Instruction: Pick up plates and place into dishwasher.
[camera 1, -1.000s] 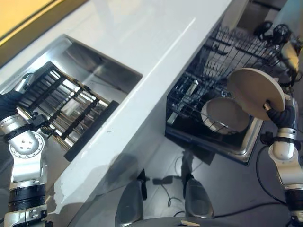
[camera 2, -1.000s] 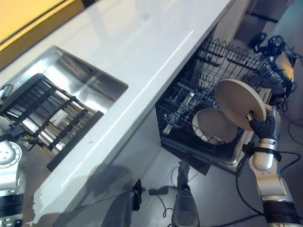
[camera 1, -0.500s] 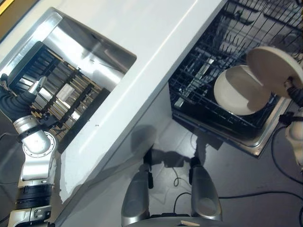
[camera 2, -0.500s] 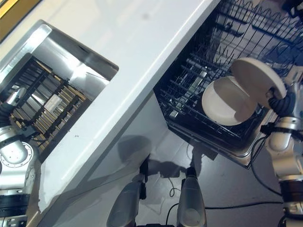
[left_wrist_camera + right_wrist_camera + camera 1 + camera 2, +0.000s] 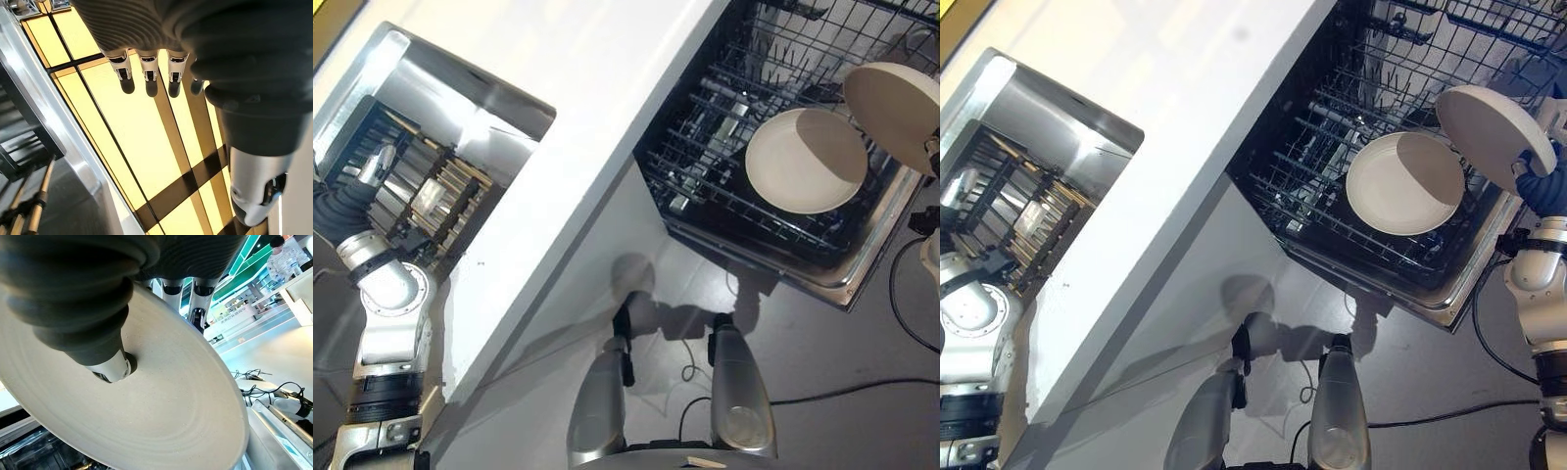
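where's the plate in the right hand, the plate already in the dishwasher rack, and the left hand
held plate [image 5: 1489, 132], right eye view, middle of its underside
racked plate [image 5: 803, 162], left eye view, its centre
left hand [image 5: 374, 168], left eye view, a finger by the sink rack

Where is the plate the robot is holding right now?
The held plate is pinched in the right hand on the robot's right, tilted above the open dishwasher rack, just past another plate already lying in that rack.

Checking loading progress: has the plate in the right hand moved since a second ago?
Yes, slightly: the held plate in the right hand now overlaps less of the plate in the rack, sitting further right.
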